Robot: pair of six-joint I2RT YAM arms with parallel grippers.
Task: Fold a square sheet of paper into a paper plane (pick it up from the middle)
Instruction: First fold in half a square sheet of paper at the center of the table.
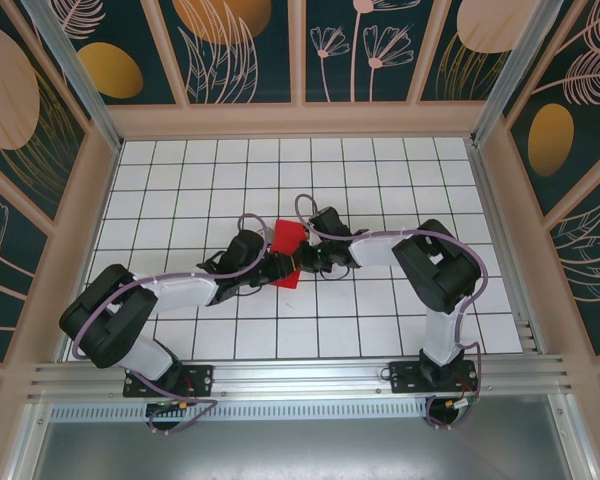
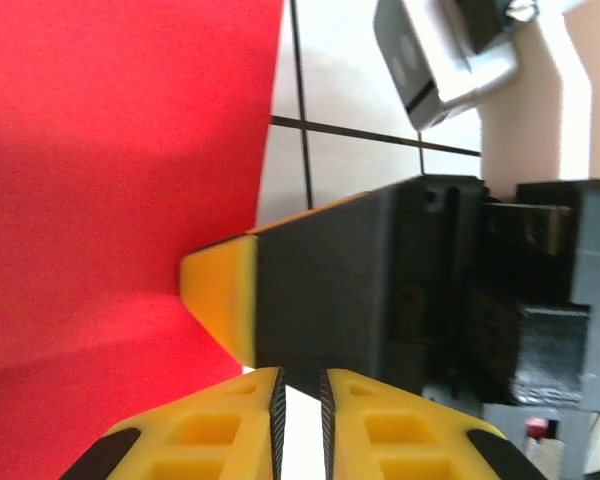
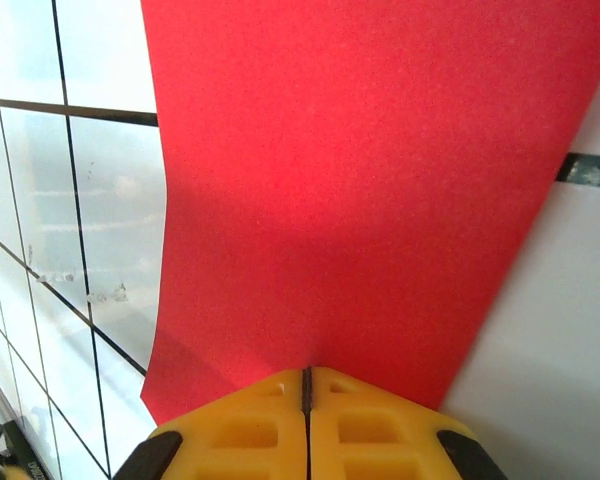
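The square sheet of paper (image 1: 288, 236) is bright red and lies at the middle of the white grid table, between the two arms. In the right wrist view the sheet (image 3: 360, 180) curves up from the tiles, and my right gripper (image 3: 307, 372) is shut on its near edge. My left gripper (image 2: 300, 375) stands slightly open, with bare table showing in the narrow gap. The red sheet (image 2: 110, 200) lies just to its left. A yellow fingertip (image 2: 220, 295) of the right gripper presses at the sheet's edge in front of it. From above, the left gripper (image 1: 280, 268) and right gripper (image 1: 302, 262) almost touch.
The white grid table (image 1: 180, 180) is boxed in by wooden-framed patterned walls (image 1: 90, 210) on three sides. An aluminium rail (image 1: 300, 380) runs along the near edge by the arm bases. A grey part of the right arm (image 2: 430, 60) is close in front of the left gripper.
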